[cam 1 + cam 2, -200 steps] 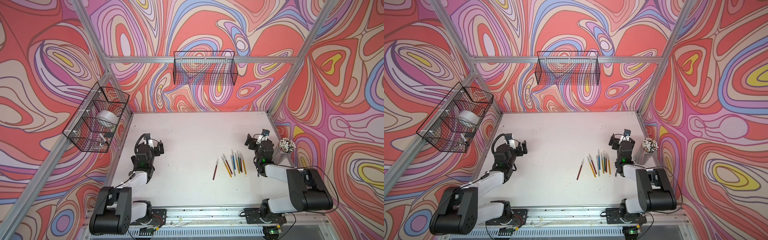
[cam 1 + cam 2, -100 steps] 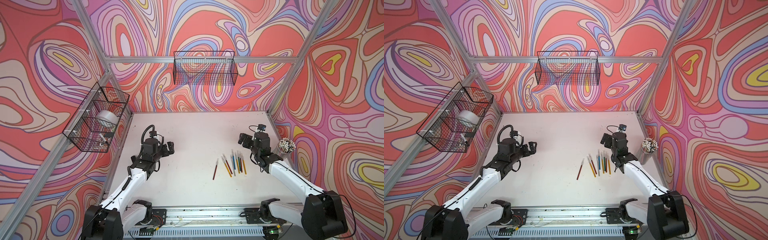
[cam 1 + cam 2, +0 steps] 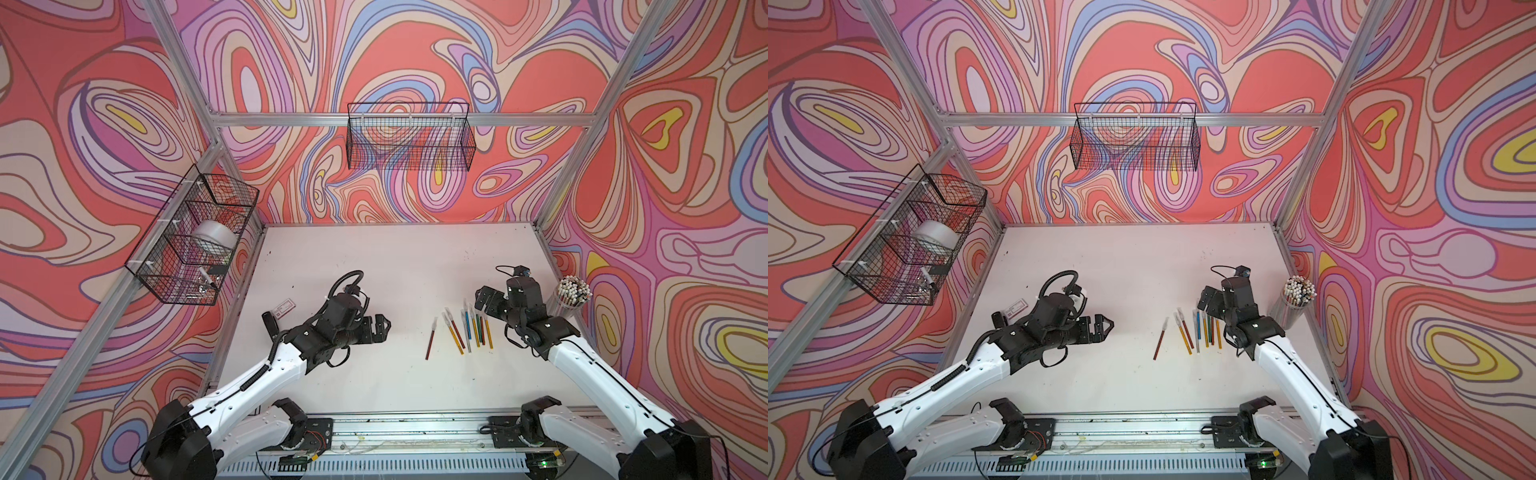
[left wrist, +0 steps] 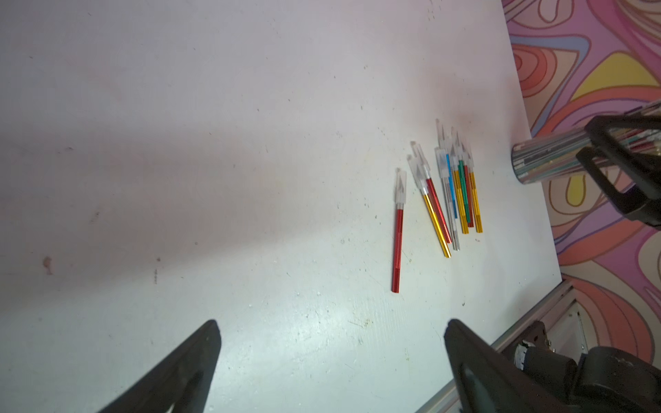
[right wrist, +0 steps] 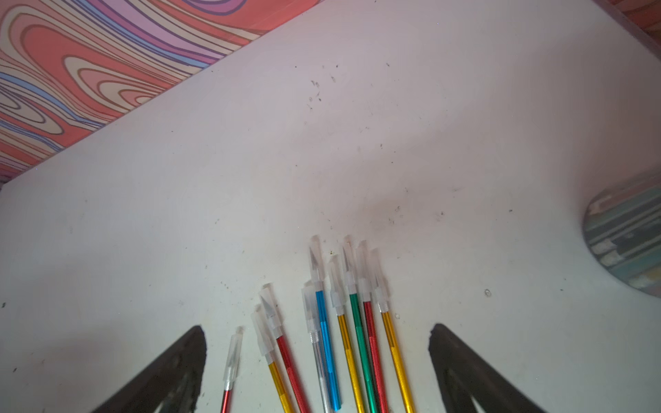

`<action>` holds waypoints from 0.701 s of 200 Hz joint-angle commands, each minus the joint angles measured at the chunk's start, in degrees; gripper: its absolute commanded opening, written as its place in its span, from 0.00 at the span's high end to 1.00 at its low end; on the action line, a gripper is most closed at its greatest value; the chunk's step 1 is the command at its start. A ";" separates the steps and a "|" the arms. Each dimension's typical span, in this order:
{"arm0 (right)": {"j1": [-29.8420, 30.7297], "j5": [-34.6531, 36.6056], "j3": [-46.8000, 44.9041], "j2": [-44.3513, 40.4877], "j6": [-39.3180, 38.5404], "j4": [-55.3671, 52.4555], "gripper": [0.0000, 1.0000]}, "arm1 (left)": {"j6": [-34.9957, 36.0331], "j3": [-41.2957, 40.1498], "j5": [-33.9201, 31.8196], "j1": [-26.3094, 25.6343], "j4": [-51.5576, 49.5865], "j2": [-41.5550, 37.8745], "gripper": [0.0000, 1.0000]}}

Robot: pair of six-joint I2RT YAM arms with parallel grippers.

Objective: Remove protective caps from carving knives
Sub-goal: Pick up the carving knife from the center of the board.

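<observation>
**Both top views.**
- Tabletop (image 3: 374, 257): white, scuffed.
- Cup (image 3: 571, 297) of white-tipped sticks: upright at the tabletop's edge.
- Carving knives (image 3: 467, 332): nine, lying flat in a loose fan just beside the cup; handles red, gold, silver, blue and green.
- Lone red knife (image 3: 431, 343): lies apart, on the side of the fan away from the cup.
- Protective caps (image 3: 465, 309): seated on the blade ends.
- Left arm (image 3: 257, 374): stretched low and long across the tabletop, forearm slanting toward the cup.
- Left hand (image 3: 380, 328): tilted halfway downward, toward the knives' side, well apart from the cup; jaws spread, nothing between them.
- Right arm (image 3: 590, 370): reaching up alongside the cup, wrist folded over next to it.
- Right hand (image 3: 482, 297): tipped downward over the capped ends; jaws spread, holding nothing.

**Left wrist view.**
- Left hand (image 4: 332, 323): two dark fingers (image 4: 186, 368) wide apart, bare tabletop between them.
- Carving knives (image 4: 454, 193): between this hand and the cup (image 4: 547, 161).
- Lone red knife (image 4: 397, 243): the one farthest from the cup.
- Right hand (image 4: 626, 171): overlaps the cup in the picture.

**Right wrist view.**
- Right hand (image 5: 317, 327): fingers (image 5: 171, 368) wide apart, raised above the tabletop, touching no knife; the fan shows between them.
- Protective caps (image 5: 314, 257): translucent, every one on, blades showing through.
- Cup (image 5: 626, 243): near, past the gold knife at the fan's edge.
</observation>
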 commanded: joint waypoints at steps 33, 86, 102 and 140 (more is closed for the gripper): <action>0.27 -7.54 0.06 -0.66 -2.34 -3.79 0.02 | -1.21 8.95 -6.52 -10.62 -4.47 11.86 0.02; 0.31 -10.36 0.46 -1.75 -3.72 -6.42 0.02 | 0.13 16.49 -5.14 -15.13 -4.63 22.72 0.17; 0.27 -10.85 0.37 -2.04 -3.39 -7.08 0.02 | 0.50 18.46 -5.30 -15.77 -5.11 25.63 0.26; 0.26 -11.62 0.16 -2.34 -3.76 -8.08 0.02 | -0.28 24.91 -7.27 -17.88 -9.44 32.64 0.37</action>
